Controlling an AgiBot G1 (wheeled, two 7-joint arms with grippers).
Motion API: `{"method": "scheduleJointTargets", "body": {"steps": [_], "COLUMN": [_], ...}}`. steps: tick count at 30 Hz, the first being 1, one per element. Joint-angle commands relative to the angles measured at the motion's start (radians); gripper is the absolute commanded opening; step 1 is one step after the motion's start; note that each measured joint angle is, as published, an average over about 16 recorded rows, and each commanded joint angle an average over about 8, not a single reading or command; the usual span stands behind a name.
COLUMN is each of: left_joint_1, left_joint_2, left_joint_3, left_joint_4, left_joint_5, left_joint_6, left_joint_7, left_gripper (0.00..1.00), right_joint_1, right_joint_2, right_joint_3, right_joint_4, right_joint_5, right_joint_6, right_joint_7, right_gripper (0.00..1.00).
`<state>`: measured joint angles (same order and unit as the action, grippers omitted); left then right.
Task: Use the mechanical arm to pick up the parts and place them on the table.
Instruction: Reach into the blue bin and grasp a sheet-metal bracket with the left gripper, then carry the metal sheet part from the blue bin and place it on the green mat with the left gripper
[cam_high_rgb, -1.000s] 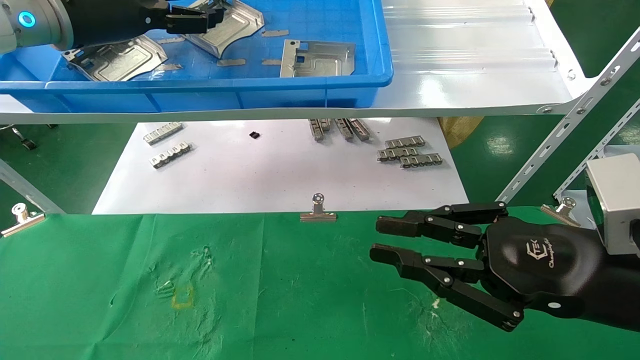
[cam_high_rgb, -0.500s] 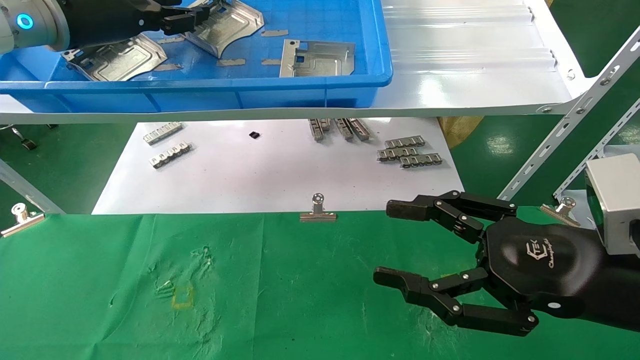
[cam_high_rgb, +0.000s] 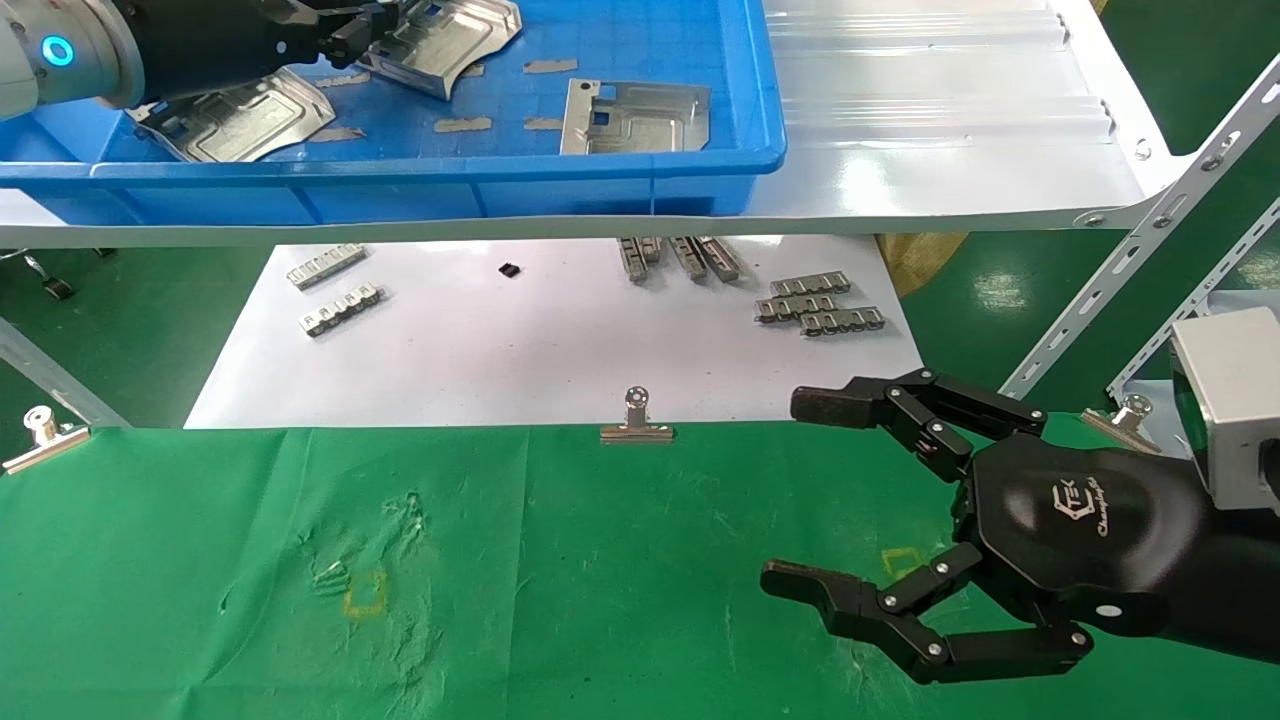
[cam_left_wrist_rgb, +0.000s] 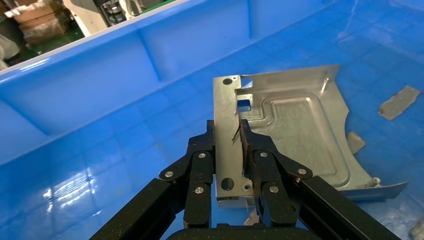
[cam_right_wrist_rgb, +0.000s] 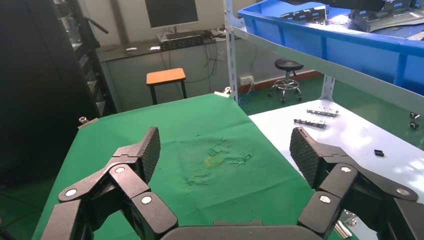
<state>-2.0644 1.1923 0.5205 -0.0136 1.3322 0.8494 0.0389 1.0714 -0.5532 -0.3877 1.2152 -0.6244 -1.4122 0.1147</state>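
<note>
Your left pincer (cam_left_wrist_rgb: 227, 150) grips a stamped metal plate (cam_left_wrist_rgb: 285, 125) by its slotted edge inside the blue bin (cam_high_rgb: 600, 160). Your right pincer (cam_high_rgb: 850, 510) hangs spread wide above the green table (cam_high_rgb: 560, 600).

Parts (cam_high_rgb: 635, 117) in bin (cam_high_rgb: 700, 170), behind table (cam_high_rgb: 560, 580).

We see bright, even light from overhead in all three views. The white shelf (cam_high_rgb: 940, 140) throws broad glare bands, and the blue bin (cam_left_wrist_rgb: 90, 100) floor shows white reflections in the left wrist view. The held part (cam_left_wrist_rgb: 295, 125) gleams with soft highlights. On the green table (cam_high_rgb: 560, 600) shadows under the right gripper (cam_high_rgb: 850, 510) are faint and soft. In the right wrist view the far room turns dim and dark, while near fingers (cam_right_wrist_rgb: 135, 165) stay sharp
</note>
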Motion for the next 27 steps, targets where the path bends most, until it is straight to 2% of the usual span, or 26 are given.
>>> {"method": "scheduleJointTargets", "body": {"steps": [1,6,19,22,27], "left_joint_1": [-0.001,-0.016,0.009,0.035,0.124], "left_joint_2": [0.002,-0.026,-0.155,-0.185,-0.26], "left_joint_3": [-0.002,-0.033,-0.062,-0.047,-0.002], "left_joint_4": [0.001,-0.03,-0.117,-0.166,-0.336], "left_joint_5": [-0.003,-0.049,-0.114,-0.119,-0.192], "left_joint_6": [-0.004,0.109,0.667,0.737,0.762], "left_joint_7": [-0.003,0.011,0.132,0.174,0.215], "left_gripper": [0.0,0.0,0.0,0.0,0.0], "right_joint_1": [0.0,0.0,0.0,0.0,0.0], "right_joint_2": [0.0,0.0,0.0,0.0,0.0], "right_joint_3": [0.0,0.0,0.0,0.0,0.0], "right_joint_4": [0.0,0.0,0.0,0.0,0.0], "right_joint_5": [0.0,0.0,0.0,0.0,0.0], "right_joint_6": [0.0,0.0,0.0,0.0,0.0], "right_joint_7": [0.0,0.0,0.0,0.0,0.0], "right_gripper": [1.0,1.0,1.0,1.0,1.0]}}
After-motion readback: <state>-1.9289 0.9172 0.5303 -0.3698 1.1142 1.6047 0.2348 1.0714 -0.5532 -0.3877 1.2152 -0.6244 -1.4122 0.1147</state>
